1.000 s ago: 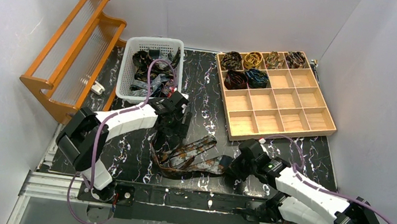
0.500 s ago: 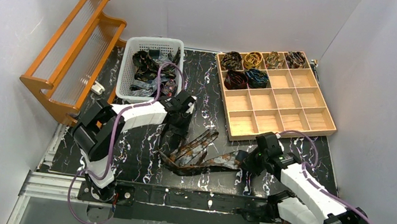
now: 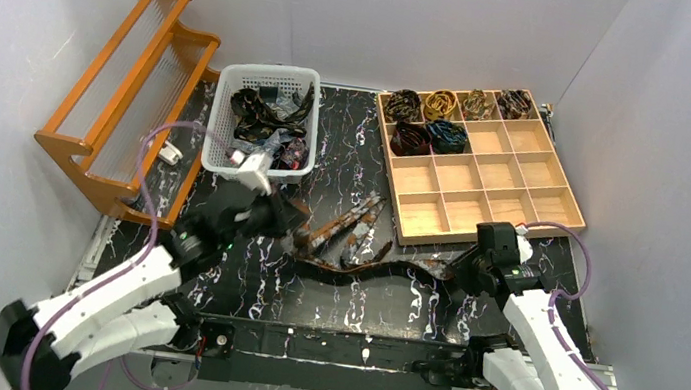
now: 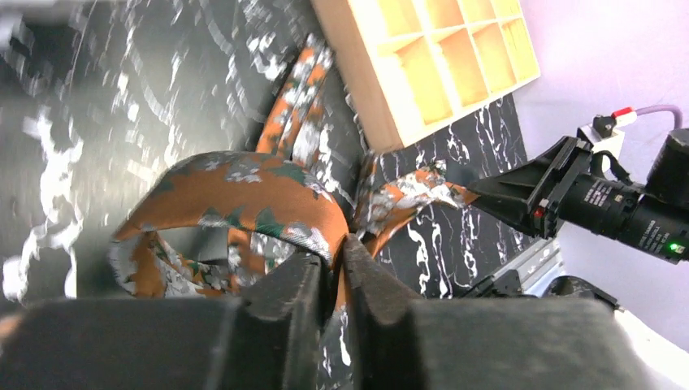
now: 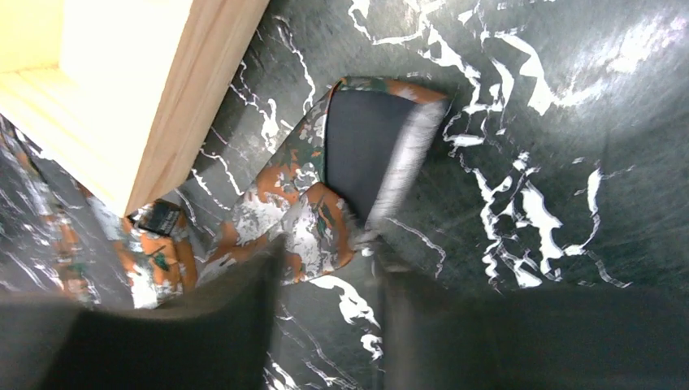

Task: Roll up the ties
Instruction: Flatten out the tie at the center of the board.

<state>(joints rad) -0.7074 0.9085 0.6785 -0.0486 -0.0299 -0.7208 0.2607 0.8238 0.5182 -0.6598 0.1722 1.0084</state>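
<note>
Left fingers (image 4: 351,262) pinched shut on the rust-orange tie (image 4: 244,183), whose loop arches just beyond their tips; right fingers (image 5: 244,317) slightly parted, the tie's folded far end lying on the worktop (image 5: 569,122) between and just ahead of their tips, beside the wooden tray (image 5: 162,106).

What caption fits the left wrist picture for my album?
Left gripper pinching a loop of orange tie over the black marbled table.

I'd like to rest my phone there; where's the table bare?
The table is bare between the white basket and the wooden tray, and along the near edge below the stretched tie. The middle, around that tie, the left arm and the right arm, is crowded.
</note>
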